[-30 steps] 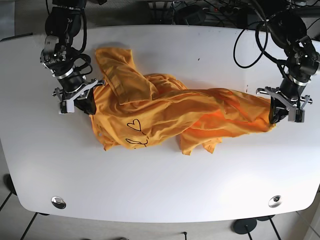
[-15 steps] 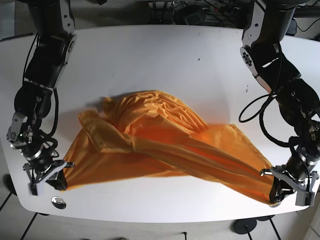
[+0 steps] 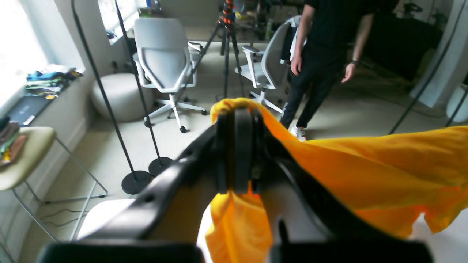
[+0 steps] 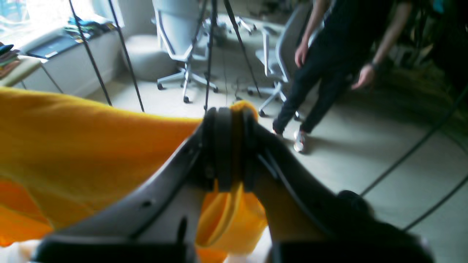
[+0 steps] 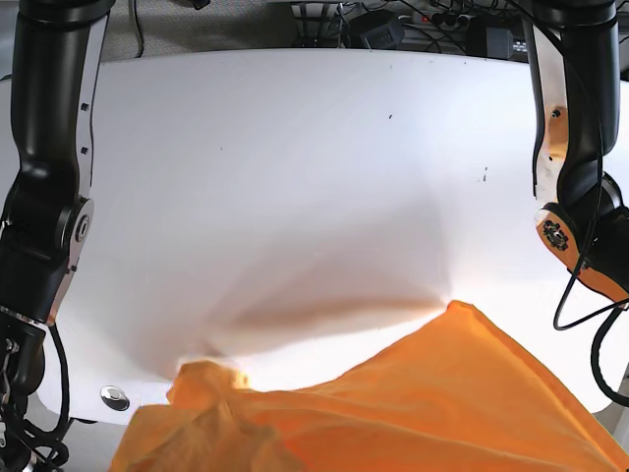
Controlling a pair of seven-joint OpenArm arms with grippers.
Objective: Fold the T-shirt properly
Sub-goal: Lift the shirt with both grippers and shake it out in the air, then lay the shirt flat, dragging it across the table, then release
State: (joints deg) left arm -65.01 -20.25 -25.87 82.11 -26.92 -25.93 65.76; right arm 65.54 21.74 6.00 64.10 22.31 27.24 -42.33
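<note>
The orange T-shirt (image 5: 423, 413) is lifted off the white table (image 5: 295, 177) and fills the bottom of the base view, stretched between my two arms. My left gripper (image 3: 236, 115) is shut on a bunched edge of the T-shirt (image 3: 365, 175), which spreads away to the right. My right gripper (image 4: 227, 113) is shut on another edge of the T-shirt (image 4: 73, 146), which spreads away to the left. Both grippers are below the frame edge in the base view; only the arms (image 5: 44, 246) (image 5: 580, 197) show. The heart print is hidden.
A person in black (image 3: 325, 54) stands on the floor beyond the table, with white office chairs (image 3: 164, 65) and tripod stands (image 3: 135, 179) nearby. A metal disc (image 5: 115, 397) sits at the table's front left corner.
The shirt lay crumpled on the table, then was pulled taut toward the front edge. Now both arms have raised it off the table, close to the base camera, and the grippers have left that view.
</note>
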